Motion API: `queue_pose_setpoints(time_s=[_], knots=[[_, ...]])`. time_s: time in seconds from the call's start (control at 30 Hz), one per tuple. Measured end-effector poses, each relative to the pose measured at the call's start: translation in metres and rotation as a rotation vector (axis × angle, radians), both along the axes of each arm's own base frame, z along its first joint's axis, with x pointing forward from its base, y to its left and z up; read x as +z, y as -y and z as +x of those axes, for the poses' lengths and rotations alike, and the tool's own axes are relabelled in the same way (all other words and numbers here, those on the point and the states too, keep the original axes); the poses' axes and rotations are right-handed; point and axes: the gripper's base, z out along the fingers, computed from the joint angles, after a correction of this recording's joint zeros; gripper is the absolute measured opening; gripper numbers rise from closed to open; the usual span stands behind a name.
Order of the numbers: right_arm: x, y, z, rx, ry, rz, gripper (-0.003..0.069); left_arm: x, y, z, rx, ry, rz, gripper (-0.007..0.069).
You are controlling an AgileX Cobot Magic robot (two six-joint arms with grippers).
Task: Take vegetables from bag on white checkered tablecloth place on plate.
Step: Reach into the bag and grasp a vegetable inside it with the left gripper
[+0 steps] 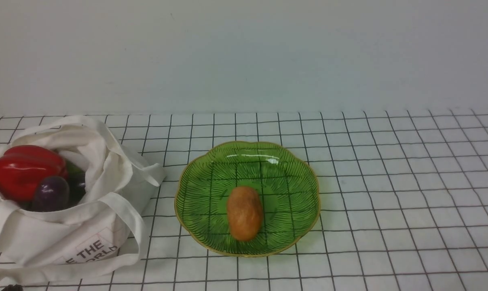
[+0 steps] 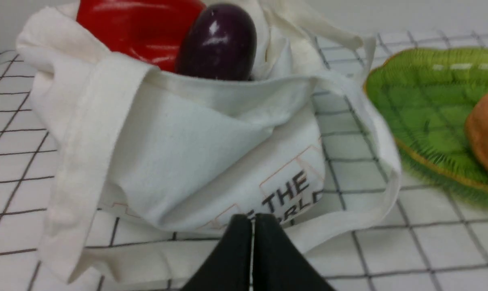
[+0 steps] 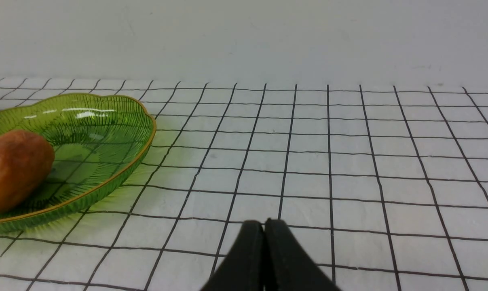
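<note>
Left gripper, in its wrist view, is closed tight, gripping nothing, close before the bag holding eggplant and red pepper. Right gripper, likewise closed and empty in its view, points over the tablecloth near the plate. Front view: potato lies on the plate, bag at its 9 o'clock.

potato on plate
</note>
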Motion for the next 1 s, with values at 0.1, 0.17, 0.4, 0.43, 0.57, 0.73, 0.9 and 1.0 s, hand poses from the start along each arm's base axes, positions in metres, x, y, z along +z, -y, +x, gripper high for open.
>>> queue_pose_setpoints(time_s=[0.1, 0.17, 0.4, 0.43, 0.57, 0.73, 0.9, 1.0], knots=[[0.000, 0.000, 0.000, 0.000, 0.000, 0.000, -0.0014, 0.006, 0.002, 0.001, 0.009, 0.056, -0.129, -0.0008], [0.000, 0.000, 0.000, 0.000, 0.000, 0.000, -0.0014, 0.011, 0.002, 0.002, 0.015, 0.102, -0.206, -0.0008], [0.000, 0.000, 0.000, 0.000, 0.000, 0.000, -0.0014, 0.028, 0.000, 0.003, 0.035, 0.278, -0.350, -0.0008], [0.000, 0.000, 0.000, 0.000, 0.000, 0.000, -0.0014, 0.030, -0.001, 0.003, 0.038, 0.304, -0.355, -0.0008], [0.000, 0.000, 0.000, 0.000, 0.000, -0.003, -0.0014, 0.047, -0.005, 0.000, 0.057, 0.505, -0.376, -0.0008], [0.000, 0.000, 0.000, 0.000, 0.001, -0.004, -0.0014, 0.108, -0.008, -0.017, 0.036, 0.710, -0.354, -0.0008], [0.000, 0.000, 0.000, 0.001, 0.001, -0.005, -0.0014, 0.161, 0.000, -0.019, -0.024, 0.524, -0.207, -0.0008], [0.000, 0.000, 0.000, 0.001, 0.001, -0.005, -0.0014, 0.188, 0.010, 0.003, -0.090, 0.187, -0.123, -0.0008]])
